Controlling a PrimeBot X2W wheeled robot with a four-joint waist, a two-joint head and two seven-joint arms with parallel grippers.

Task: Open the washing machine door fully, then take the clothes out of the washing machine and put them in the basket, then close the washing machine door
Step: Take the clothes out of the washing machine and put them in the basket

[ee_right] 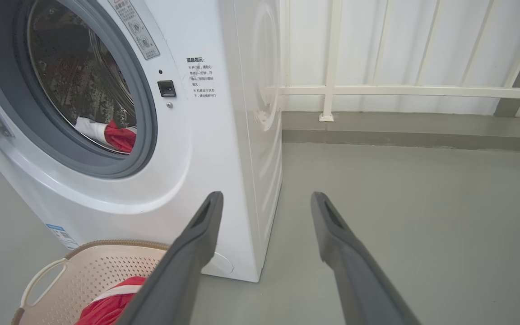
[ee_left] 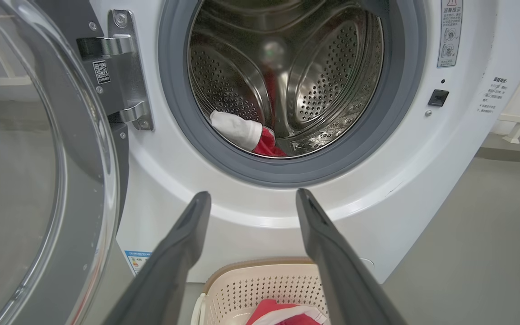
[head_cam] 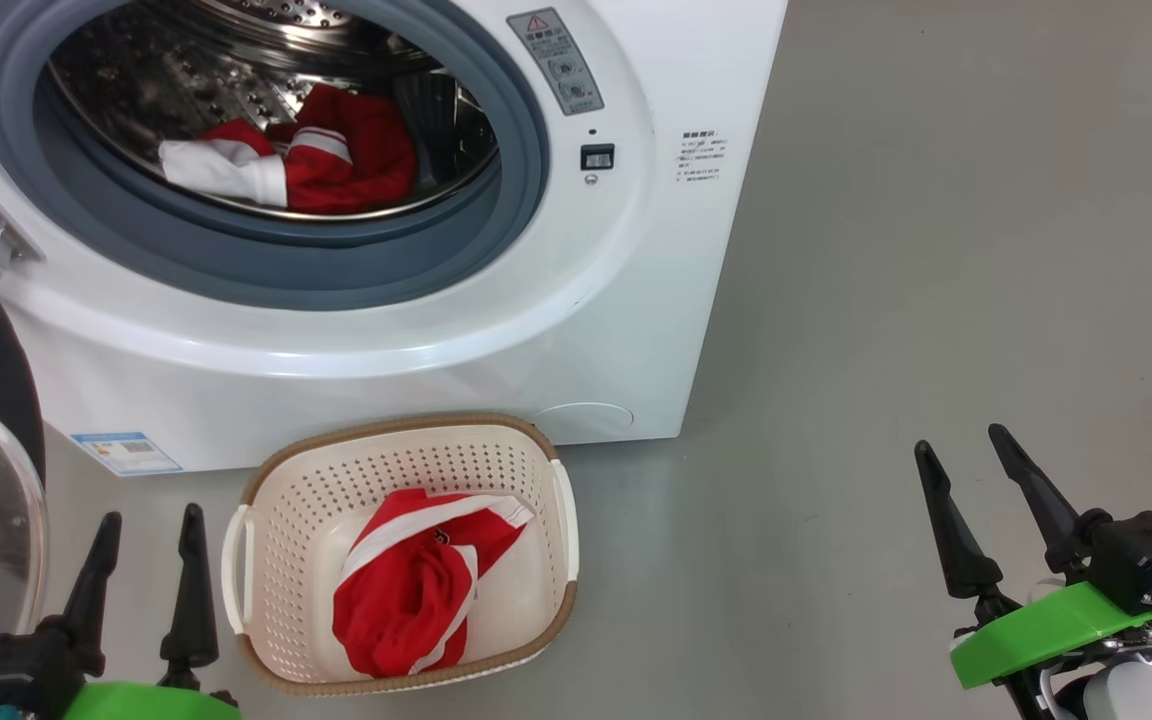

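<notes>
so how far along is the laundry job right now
Done: the washing machine door is swung open, and one red garment lies in the basket. In hand: nothing; the left gripper and right gripper are open and empty. Left: red-and-white clothes sit in the drum, then the door needs closing.

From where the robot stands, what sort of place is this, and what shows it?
Probably a laundry corner: a big white front-loading washing machine, a cream perforated plastic basket holding red-and-white clothes, and a grey floor.
</notes>
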